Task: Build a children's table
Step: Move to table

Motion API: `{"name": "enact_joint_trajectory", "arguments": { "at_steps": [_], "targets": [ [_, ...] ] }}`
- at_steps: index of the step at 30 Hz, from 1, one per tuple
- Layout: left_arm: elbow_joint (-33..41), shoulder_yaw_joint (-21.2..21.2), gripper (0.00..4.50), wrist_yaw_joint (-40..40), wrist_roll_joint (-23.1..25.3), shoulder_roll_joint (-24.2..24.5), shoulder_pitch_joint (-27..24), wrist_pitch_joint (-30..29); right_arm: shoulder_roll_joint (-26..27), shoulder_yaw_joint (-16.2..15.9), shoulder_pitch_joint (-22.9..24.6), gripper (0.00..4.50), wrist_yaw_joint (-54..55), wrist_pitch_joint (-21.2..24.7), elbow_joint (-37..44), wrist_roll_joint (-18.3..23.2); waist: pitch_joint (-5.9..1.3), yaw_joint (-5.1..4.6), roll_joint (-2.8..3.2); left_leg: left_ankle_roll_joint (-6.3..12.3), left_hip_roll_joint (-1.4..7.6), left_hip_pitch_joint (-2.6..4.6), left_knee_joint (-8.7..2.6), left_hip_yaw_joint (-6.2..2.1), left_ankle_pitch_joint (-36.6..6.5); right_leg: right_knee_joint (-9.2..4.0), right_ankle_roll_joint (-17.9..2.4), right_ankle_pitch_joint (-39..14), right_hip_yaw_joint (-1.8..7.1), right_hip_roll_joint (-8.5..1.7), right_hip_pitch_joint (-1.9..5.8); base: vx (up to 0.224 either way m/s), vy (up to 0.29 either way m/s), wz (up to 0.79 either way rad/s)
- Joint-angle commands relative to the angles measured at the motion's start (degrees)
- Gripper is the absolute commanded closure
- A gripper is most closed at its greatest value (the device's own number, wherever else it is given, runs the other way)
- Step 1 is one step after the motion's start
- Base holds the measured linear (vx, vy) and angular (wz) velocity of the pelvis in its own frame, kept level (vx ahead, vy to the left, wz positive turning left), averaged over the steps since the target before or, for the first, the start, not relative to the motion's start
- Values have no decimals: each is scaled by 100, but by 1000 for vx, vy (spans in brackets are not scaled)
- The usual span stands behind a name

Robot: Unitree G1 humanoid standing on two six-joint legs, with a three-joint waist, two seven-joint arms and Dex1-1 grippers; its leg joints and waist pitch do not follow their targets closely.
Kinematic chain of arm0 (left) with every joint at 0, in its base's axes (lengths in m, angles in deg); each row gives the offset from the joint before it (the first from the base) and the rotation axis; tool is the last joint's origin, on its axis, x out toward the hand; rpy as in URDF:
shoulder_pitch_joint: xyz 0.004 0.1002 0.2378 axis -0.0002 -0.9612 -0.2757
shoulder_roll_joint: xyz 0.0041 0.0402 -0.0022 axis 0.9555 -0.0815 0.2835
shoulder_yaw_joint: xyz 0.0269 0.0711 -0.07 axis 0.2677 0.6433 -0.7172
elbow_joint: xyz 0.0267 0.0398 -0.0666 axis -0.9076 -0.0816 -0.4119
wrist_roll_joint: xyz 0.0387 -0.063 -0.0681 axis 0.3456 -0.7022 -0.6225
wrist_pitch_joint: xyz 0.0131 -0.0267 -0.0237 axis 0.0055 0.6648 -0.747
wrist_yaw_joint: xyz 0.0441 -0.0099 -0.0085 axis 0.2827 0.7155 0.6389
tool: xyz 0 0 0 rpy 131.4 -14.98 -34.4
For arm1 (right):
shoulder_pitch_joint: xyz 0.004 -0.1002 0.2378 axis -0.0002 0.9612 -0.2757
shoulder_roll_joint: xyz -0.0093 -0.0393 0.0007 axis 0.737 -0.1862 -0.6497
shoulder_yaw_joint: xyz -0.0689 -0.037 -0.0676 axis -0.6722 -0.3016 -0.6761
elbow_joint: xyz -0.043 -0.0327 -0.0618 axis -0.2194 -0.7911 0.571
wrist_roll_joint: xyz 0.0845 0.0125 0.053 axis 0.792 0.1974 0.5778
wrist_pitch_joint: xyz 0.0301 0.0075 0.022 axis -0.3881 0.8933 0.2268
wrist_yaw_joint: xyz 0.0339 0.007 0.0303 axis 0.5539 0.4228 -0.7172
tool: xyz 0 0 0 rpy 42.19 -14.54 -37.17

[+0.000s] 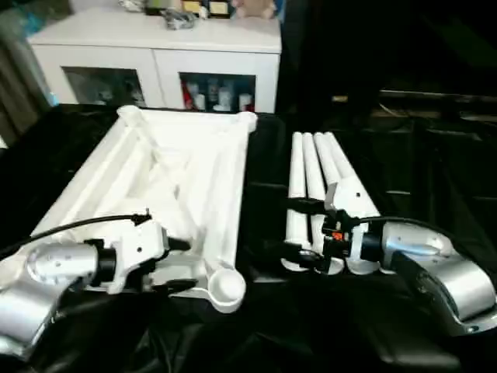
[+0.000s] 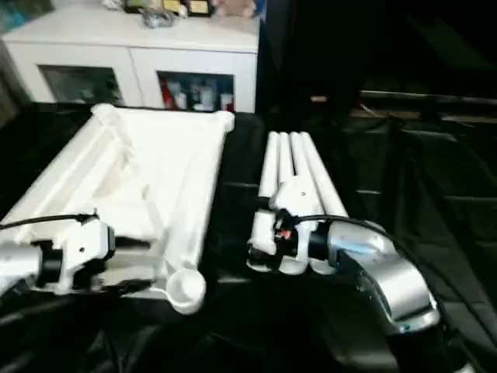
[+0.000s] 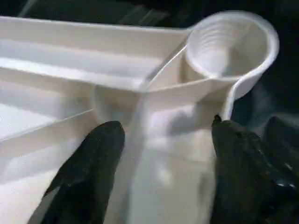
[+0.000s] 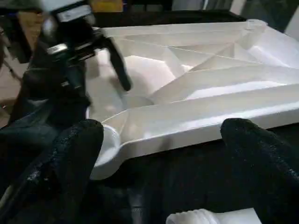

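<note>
The children's table top [image 1: 178, 167] lies upside down on black cloth, its ribbed underside facing up and a round socket at each corner. My left gripper [image 1: 180, 266] is at the near rim, just left of the near right socket [image 1: 225, 286]. In the left wrist view its fingers [image 3: 88, 172] stand apart on either side of the rim wall, open. Several white legs [image 1: 318, 186] lie side by side to the right of the top. My right gripper [image 1: 301, 233] hovers open over their near ends, pointing toward the top. A threaded leg end [image 4: 201, 217] lies below it.
A white glass-door cabinet [image 1: 155, 54] stands behind the work area with small items on top. Black cloth [image 1: 404, 171] covers the whole surface, and a narrow strip of it separates the table top from the legs.
</note>
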Motion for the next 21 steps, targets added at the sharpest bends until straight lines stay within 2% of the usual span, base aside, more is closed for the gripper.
{"name": "enact_joint_trajectory", "arguments": {
  "at_steps": [1, 2, 3, 4, 5, 6, 7, 8, 9, 10, 11, 12, 13, 14, 15, 16, 17, 18, 19, 20, 21],
  "targets": [
    [-634, 137, 152, -72, 428, 25, 335, 317, -78, -165, -134, 0, -210, 67, 3, 22, -243, -5, -3, -12, 432, -23, -603, -197, -1548, -542, -706, -3273, 272, -474, 127, 0, 0, 0],
    [-821, 167, 152, -105, 512, 5, 455, 402, -98, -200, -157, 0, -263, 81, 7, 27, -248, -7, -6, -8, 436, -30, -608, -198, -1488, -528, -732, -3173, 273, -469, 132, 0, 0, 0],
    [-841, 171, 175, -108, 521, 3, 468, 411, -100, -204, -160, 0, -269, 82, 7, 28, -248, 1, 5, 3, 434, -32, -609, -193, -1451, -527, -758, -3093, 275, -466, 131, 0, 0, 0],
    [-1050, 188, 180, -71, 564, -28, 612, 485, -114, -245, -183, 0, -324, 86, 9, 19, -265, -8, 13, -20, 463, -65, -623, -201, -1315, -468, -936, -2636, 266, -474, 170, 0, 0, 0],
    [-1166, 197, 180, -26, 570, -40, 693, 511, -114, -270, -194, 0, -349, 84, 12, 11, -265, -8, 13, -20, 463, -65, -623, -201, -1315, -468, -936, -2636, 266, -474, 170, 0, 0, 0],
    [-1375, 241, 182, 138, 536, -35, 838, 567, -113, -316, -221, 0, -400, 86, 11, -2, -294, 9, 55, -33, 459, -32, -605, -176, -1255, -441, -1100, -2221, 270, -467, 155, 0, 0, 0],
    [-1469, 277, 187, 239, 521, -20, 903, 589, -114, -339, -233, 0, -430, 88, 11, -8, -314, 11, 48, -31, 460, -32, -598, -165, -1135, -416, -1188, -1952, 270, -466, 168, 0, 0, 0],
    [-1574, 319, 197, 321, 524, -24, 958, 652, -138, -340, -218, 0, -479, 80, 21, -8, -331, 29, 88, 2, 465, -43, -588, -152, -884, -368, -1348, -1429, 269, -470, 188, 0, 0, 0],
    [-1644, 342, 210, 375, 536, -21, 992, 699, -142, -351, -225, 0, -494, 82, 17, -19, -337, 31, 73, 30, 463, -41, -575, -134, -801, -363, -1410, -1236, 262, -462, 189, 53, 6, 4],
    [-1735, 390, 220, 497, 551, -10, 1039, 735, -157, -363, -231, 0, -523, 93, 20, -30, -352, 33, 60, 83, 466, -51, -551, -119, -571, -310, -1562, -799, 254, -460, 210, 60, 8, 3],
    [-1811, 415, 223, 570, 568, -17, 1077, 774, -174, -362, -232, 0, -543, 104, 28, -27, -377, 39, 70, 153, 461, -85, -540, -116, -284, -261, -1661, -393, 241, -469, 256, 60, 8, 3],
    [-1811, 415, 239, 570, 568, -17, 1077, 774, -174, -362, -232, 0, -543, 104, 28, -27, -406, 51, 84, 219, 471, -73, -512, -104, -27, -221, -1744, -8, 217, -466, 249, 0, 0, 0],
    [-1867, 428, 239, 640, 573, -11, 1113, 796, -178, -367, -248, 0, -555, 126, 35, -20, -406, 63, 132, 254, 469, -67, -496, -99, 68, -209, -1791, 151, 212, -469, 237, 0, 0, 0],
    [-2044, 419, 253, 792, 529, -28, 1207, 838, -162, -391, -285, 0, -577, 144, 8, -17, -420, 72, 200, 314, 459, -72, -468, -100, 264, -169, -1877, 490, 202, -474, 256, 0, 0, 0],
    [-2084, 414, 261, 831, 509, -33, 1228, 842, -155, -401, -295, 0, -577, 142, -5, -22, -424, 82, 279, 317, 455, -58, -469, -106, 300, -171, -1907, 591, 182, -459, 245, 67, 7, 4],
    [-2135, 407, 265, 882, 481, -40, 1254, 845, -144, -414, -308, 0, -577, 138, -24, -29, -416, 60, 186, 344, 454, -62, -471, -86, 252, -177, -1957, 702, 169, -436, 254, 0, 0, 0],
    [-2179, 408, 271, 943, 446, -65, 1291, 823, -147, -410, -318, 0, -595, 126, -54, -36, -399, 83, 185, 322, 466, -83, -485, -92, 81, -184, -2005, 567, 178, -477, 286, 0, 0, 0],
    [-2180, 409, 285, 950, 443, -66, 1292, 821, -146, -411, -318, 0, -594, 126, -55, -38, -399, 83, 185, 322, 466, -83, -485, -92, 81, -184, -2005, 567, 178, -477, 286, 0, 0, 0],
    [-2209, 439, 307, 1058, 422, -83, 1324, 798, -130, -415, -319, 0, -591, 136, -72, -51, -358, 116, 193, 167, 501, -49, -520, -73, -423, -257, -1986, -101, 190, -498, 266, 0, 0, 0],
    [-2222, 447, 309, 1084, 415, -95, 1342, 771, -114, -417, -313, 0, -582, 150, -71, -48, -358, 116, 193, 167, 501, -49, -520, -73, -423, -257, -1986, -101, 190, -498, 266, 0, 0, 0],
    [-2232, 428, 309, 1022, 418, -126, 1371, 739, -92, -444, -273, 0, -553, 147, -45, -69, -337, 119, 254, 24, 523, -29, -540, -62, -708, -291, -1913, -460, 183, -487, 250, 0, 0, 0]
  ]
}}
